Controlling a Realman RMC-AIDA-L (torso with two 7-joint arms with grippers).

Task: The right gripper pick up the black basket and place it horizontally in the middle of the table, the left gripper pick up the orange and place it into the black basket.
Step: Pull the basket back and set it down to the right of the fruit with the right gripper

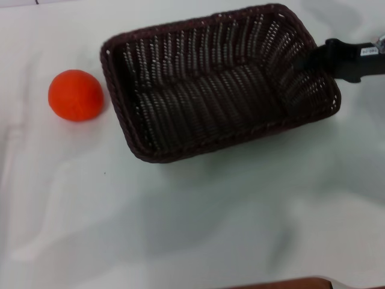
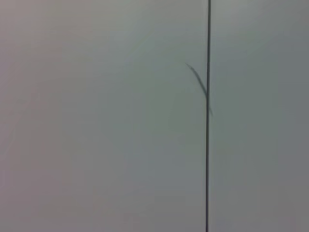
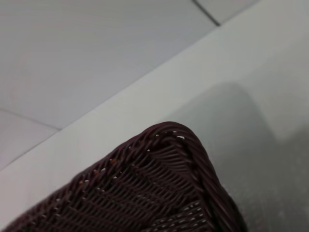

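White table (image 1: 180, 229) bears orange (image 1: 76, 95) beside black basket (image 1: 216, 84), right hand (image 1: 313, 60) at its rim.

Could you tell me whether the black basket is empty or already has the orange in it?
Empty. The black basket shows only bare weave inside, and the orange sits on the table beside it.

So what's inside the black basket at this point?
Only the right gripper reaching in over the right-hand rim of the black basket; its tip hides a small patch of weave there. The rest shows bare wicker. The orange sits outside, on the table, to the basket's left.
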